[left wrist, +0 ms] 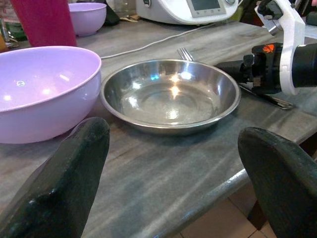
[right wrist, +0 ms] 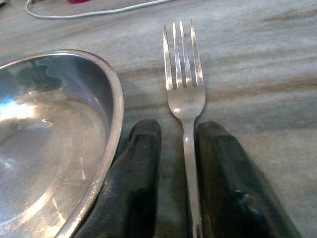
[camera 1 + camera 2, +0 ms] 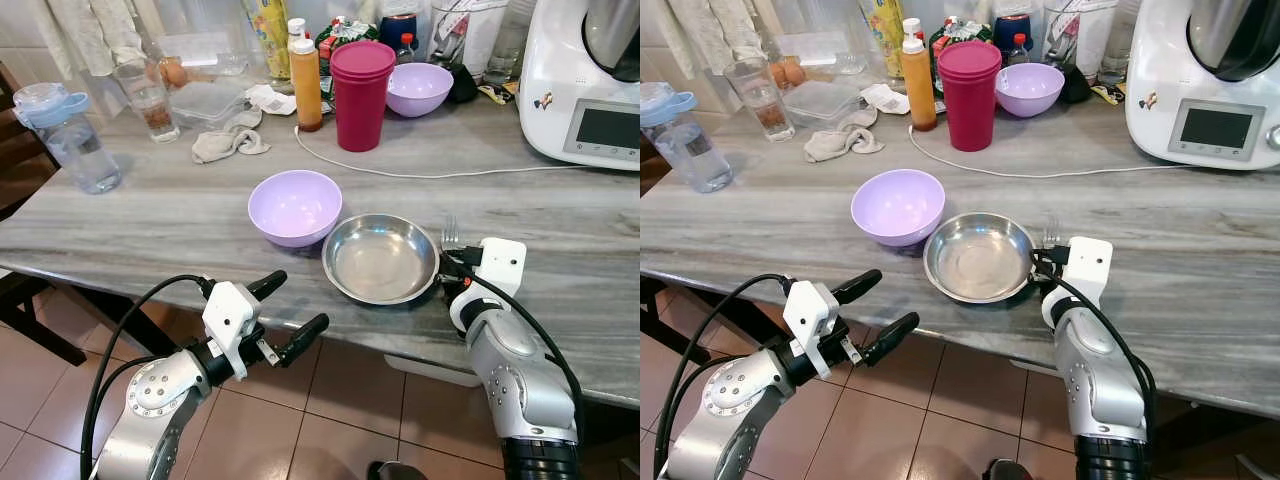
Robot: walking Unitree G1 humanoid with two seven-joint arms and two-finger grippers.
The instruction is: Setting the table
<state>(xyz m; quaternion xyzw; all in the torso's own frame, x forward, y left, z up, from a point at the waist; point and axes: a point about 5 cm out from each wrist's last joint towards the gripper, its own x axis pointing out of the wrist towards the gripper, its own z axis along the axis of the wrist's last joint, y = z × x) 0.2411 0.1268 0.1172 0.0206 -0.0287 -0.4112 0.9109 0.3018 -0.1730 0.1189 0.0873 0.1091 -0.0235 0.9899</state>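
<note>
The fork [image 2: 184, 89] lies flat just beside the steel plate [image 3: 380, 258], where a diner expects it, with the right gripper [image 2: 181, 148] straddling its handle loosely, while the left gripper [image 3: 290, 315] waits wide open, empty, before the plate.

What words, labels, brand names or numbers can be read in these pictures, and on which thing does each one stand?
No text can be read with certainty.
White kitchen machine: its grey screen is blank, and the small mark on its side is too small to read.
Yellow packet at the back: print too blurred to read.
Orange sauce bottle: no readable label.
Red tumbler, purple bowls, steel plate, fork: no lettering visible.
</note>
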